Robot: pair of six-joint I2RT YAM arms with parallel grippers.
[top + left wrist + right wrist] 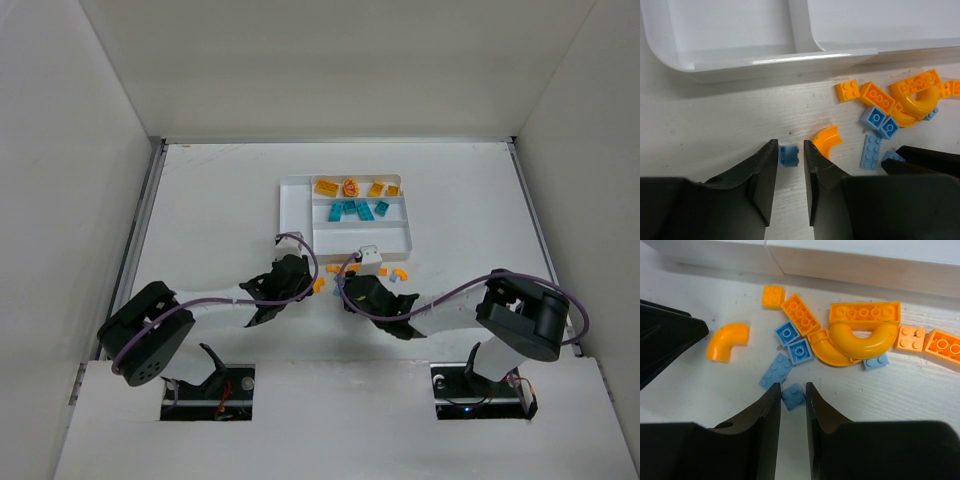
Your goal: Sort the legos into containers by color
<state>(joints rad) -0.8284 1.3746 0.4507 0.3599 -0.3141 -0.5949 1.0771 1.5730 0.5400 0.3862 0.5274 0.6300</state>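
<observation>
My left gripper (pixel 790 147) stands slightly open on the table around a small blue lego (pixel 788 155); the brick touches the left finger and a gap shows at the right one. My right gripper (pixel 792 390) is shut on a light blue square lego (pixel 793 396) lying on the table. Both grippers (pixel 312 283) (pixel 350 285) are just in front of the white tray (pixel 296 215). Its far section holds orange legos (pixel 352 187), the middle one teal legos (pixel 352 209). A curved orange piece (pixel 827 140) lies beside the left gripper's right finger.
A loose pile lies ahead of the right gripper: an orange arch (pixel 862 340), orange bricks (pixel 800 312), light blue plates (pixel 776 371) and an orange elbow (pixel 727 340). The tray's near wall (pixel 840 265) runs right behind the pile. The two grippers are close side by side.
</observation>
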